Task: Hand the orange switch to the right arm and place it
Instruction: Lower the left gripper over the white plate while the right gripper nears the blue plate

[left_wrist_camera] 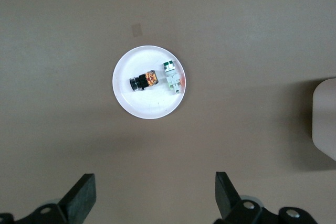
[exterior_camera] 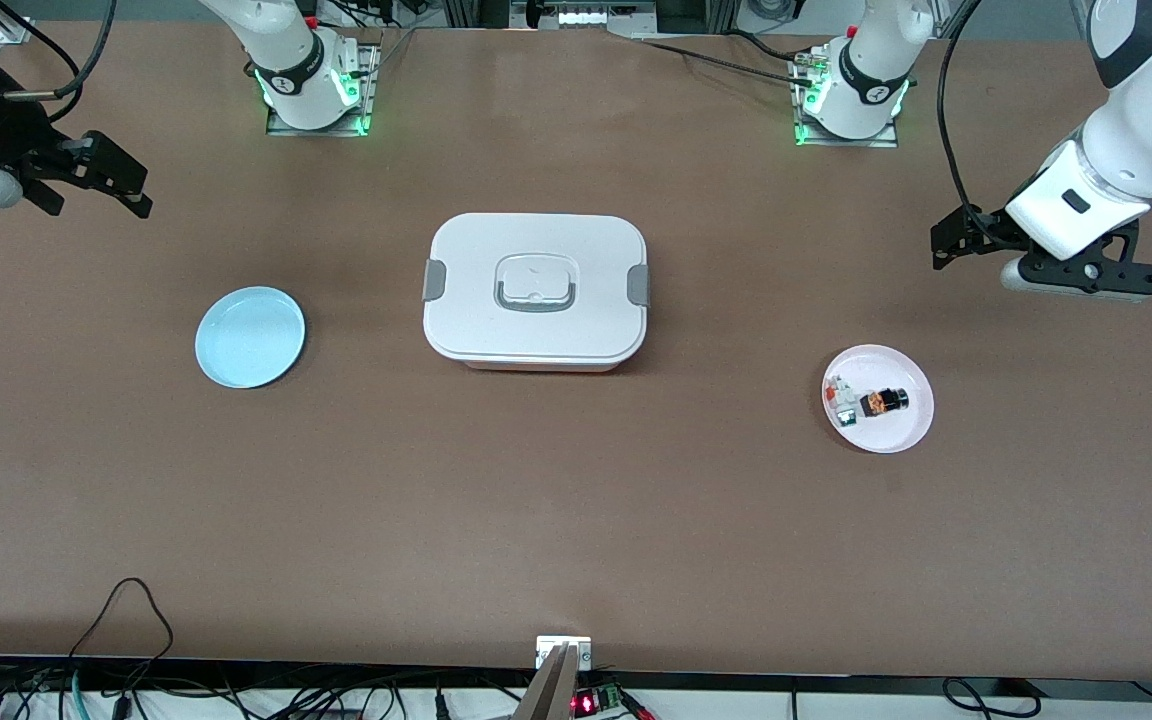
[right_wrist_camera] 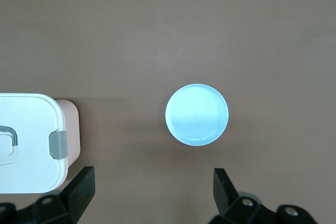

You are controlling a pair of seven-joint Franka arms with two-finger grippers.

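The orange switch [exterior_camera: 884,402], a tiny black part with an orange end, lies on its side on a small white plate [exterior_camera: 911,432] toward the left arm's end of the table. It also shows in the left wrist view [left_wrist_camera: 144,81] on that plate [left_wrist_camera: 149,107]. My left gripper [exterior_camera: 941,248] hangs open and empty above the table, up and off to the side of the plate; its view [left_wrist_camera: 155,182] shows only bare table between the jaws. My right gripper [exterior_camera: 136,190] hangs open and empty over the right arm's end of the table [right_wrist_camera: 152,174].
Small white, red and green pieces [exterior_camera: 844,400] lie beside the switch on the plate [left_wrist_camera: 174,77]. A light blue plate [exterior_camera: 249,336] sits toward the right arm's end [right_wrist_camera: 197,114]. A closed white lunch box [exterior_camera: 536,290] stands mid-table [right_wrist_camera: 26,145].
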